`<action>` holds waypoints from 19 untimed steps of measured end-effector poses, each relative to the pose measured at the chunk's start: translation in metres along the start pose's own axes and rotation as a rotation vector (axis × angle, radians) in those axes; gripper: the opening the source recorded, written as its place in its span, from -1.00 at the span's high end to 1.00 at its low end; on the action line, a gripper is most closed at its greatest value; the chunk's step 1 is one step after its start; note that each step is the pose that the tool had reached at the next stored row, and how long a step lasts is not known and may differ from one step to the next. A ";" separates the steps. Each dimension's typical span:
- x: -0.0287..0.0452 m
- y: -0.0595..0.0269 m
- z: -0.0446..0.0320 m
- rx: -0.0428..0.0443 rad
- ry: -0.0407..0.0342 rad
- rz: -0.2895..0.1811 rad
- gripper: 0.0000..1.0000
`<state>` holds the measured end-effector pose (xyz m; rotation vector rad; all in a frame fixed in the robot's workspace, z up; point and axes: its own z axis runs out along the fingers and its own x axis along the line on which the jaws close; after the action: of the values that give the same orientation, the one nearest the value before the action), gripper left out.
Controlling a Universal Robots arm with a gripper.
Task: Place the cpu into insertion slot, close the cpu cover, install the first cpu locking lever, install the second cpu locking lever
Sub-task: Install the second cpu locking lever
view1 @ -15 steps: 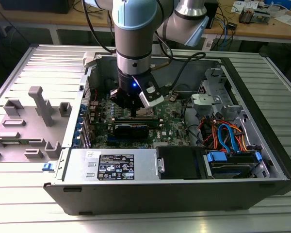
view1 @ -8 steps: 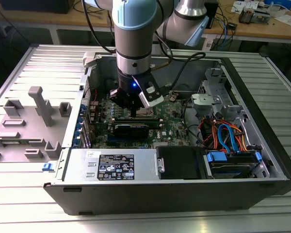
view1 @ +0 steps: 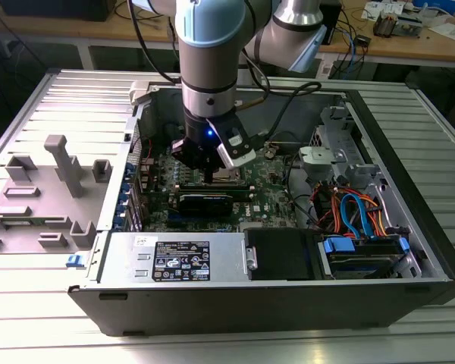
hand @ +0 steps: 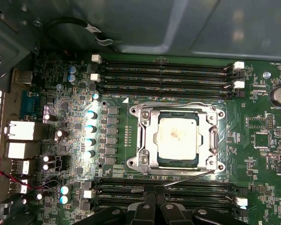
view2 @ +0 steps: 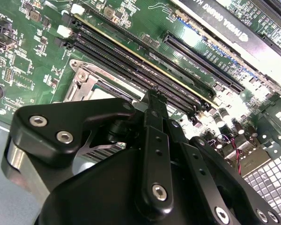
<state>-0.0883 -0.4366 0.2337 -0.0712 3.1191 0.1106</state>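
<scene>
in the first wrist view the memory slots (hand: 164, 75) lie beside the insertion slot (hand: 138, 140), and the cpu (hand: 177, 139) sits flat inside it with the cpu cover (hand: 211, 140) closed around its top. one thin locking lever (hand: 187, 177) stands sprung out along the near edge of the socket. the pincer (hand: 154, 199) is right at that lever, its fingers drawn narrow, with nothing visible between them. the lever looks like stiff, springy wire, light and slippery; its free end looks like the best place to take hold.
</scene>
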 end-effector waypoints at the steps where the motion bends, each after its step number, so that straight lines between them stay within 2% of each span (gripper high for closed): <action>1: -0.0001 -0.0001 0.0004 -0.0020 0.0004 0.000 0.79; 5: 0.0000 -0.0010 0.0014 -0.0069 0.0067 0.000 0.79; 7: 0.0002 -0.0024 0.0018 -0.0153 0.0123 0.001 0.79; 8: 0.0002 -0.0031 0.0018 -0.0168 0.0137 0.001 0.79; 12: 0.0003 -0.0053 0.0016 -0.0181 0.0154 0.001 0.79; 19: 0.0009 -0.0070 0.0041 -0.0311 0.0189 0.002 0.79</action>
<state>-0.0888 -0.4433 0.2292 -0.0703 3.1367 0.1595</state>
